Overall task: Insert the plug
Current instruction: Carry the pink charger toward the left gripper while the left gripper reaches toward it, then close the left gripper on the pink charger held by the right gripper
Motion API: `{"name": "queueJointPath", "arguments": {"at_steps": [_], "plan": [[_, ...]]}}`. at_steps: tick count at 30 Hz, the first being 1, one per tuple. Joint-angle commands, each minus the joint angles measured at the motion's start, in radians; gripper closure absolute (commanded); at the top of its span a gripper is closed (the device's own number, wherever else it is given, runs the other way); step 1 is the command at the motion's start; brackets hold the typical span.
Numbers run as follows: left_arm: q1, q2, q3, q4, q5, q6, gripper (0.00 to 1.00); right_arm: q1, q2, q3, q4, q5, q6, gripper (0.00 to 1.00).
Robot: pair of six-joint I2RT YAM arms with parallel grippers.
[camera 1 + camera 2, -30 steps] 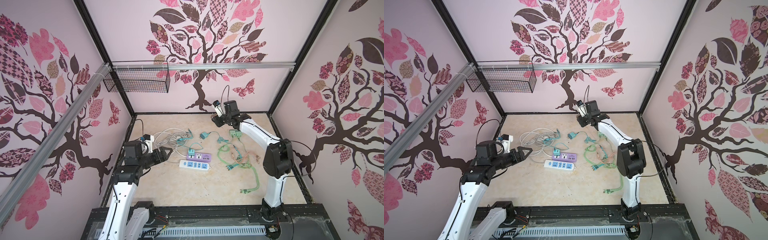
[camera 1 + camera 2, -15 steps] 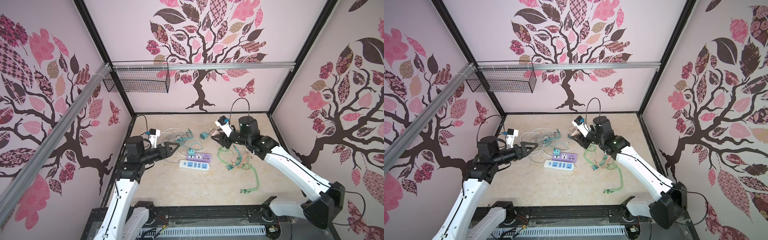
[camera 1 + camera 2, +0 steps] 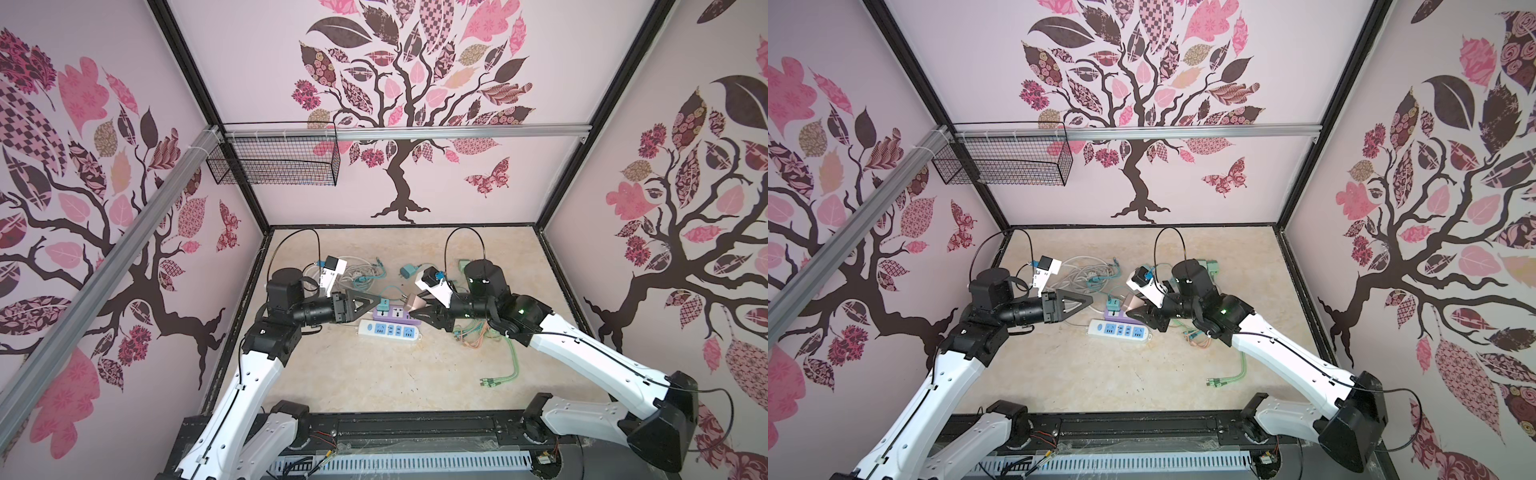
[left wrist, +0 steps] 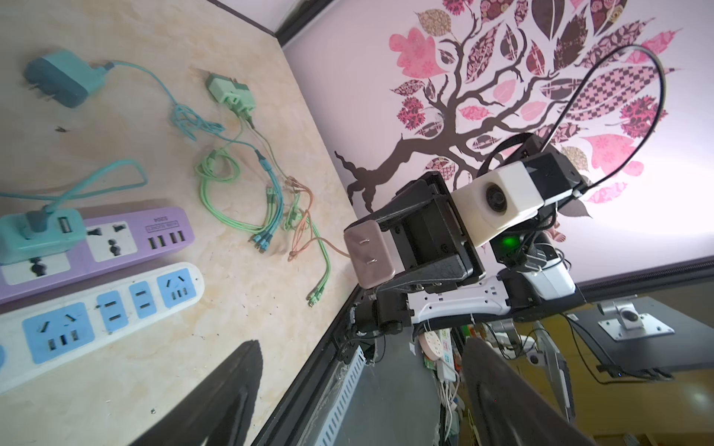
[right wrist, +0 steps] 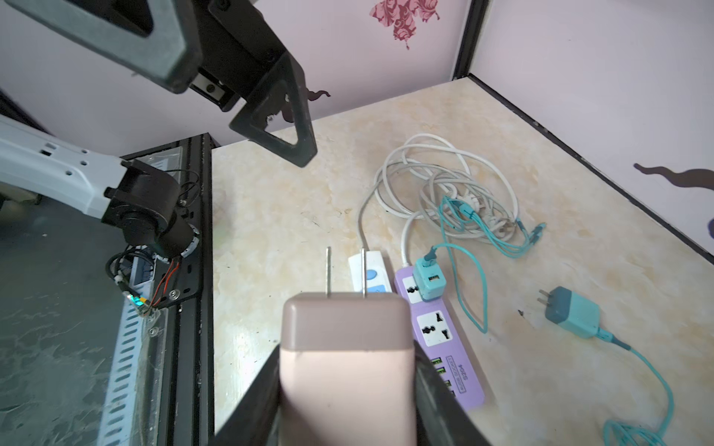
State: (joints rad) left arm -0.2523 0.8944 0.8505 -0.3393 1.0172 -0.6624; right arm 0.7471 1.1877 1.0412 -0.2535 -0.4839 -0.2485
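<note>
A pink plug (image 5: 347, 347) with two metal prongs is clamped in my right gripper (image 5: 347, 390), prongs pointing away from the wrist. In both top views the pink plug (image 3: 412, 302) (image 3: 1133, 302) hovers high above the purple power strip (image 3: 397, 312) (image 3: 1116, 318), and in the left wrist view the pink plug (image 4: 369, 253) shows its prong face. A white power strip (image 3: 390, 330) (image 5: 369, 274) lies beside the purple one. My left gripper (image 3: 379, 301) (image 4: 359, 386) is open and empty, facing the plug from the left at a short distance.
A teal charger (image 5: 429, 282) is plugged into the purple strip's end socket. A loose teal charger (image 5: 575, 312), a green charger (image 4: 232, 92), tangled green cables (image 4: 216, 185) and a white cord coil (image 5: 444, 181) lie around. A wire basket (image 3: 274, 162) hangs on the back wall.
My right arm swung from the back of the table forward and left with the pink plug, up over the purple strip. My left gripper advanced rightward toward the strips.
</note>
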Motion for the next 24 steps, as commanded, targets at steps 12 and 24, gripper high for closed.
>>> {"name": "queueJointPath", "arguments": {"at_steps": [12, 24], "plan": [[-0.065, 0.11, 0.02, 0.059, 0.028, -0.016, 0.23, 0.08, 0.06, 0.106, -0.007, -0.022, -0.06, 0.77], [-0.148, 0.164, 0.033, 0.077, 0.025, -0.008, 0.37, 0.133, 0.108, 0.133, -0.015, 0.066, -0.097, 0.78]]}}
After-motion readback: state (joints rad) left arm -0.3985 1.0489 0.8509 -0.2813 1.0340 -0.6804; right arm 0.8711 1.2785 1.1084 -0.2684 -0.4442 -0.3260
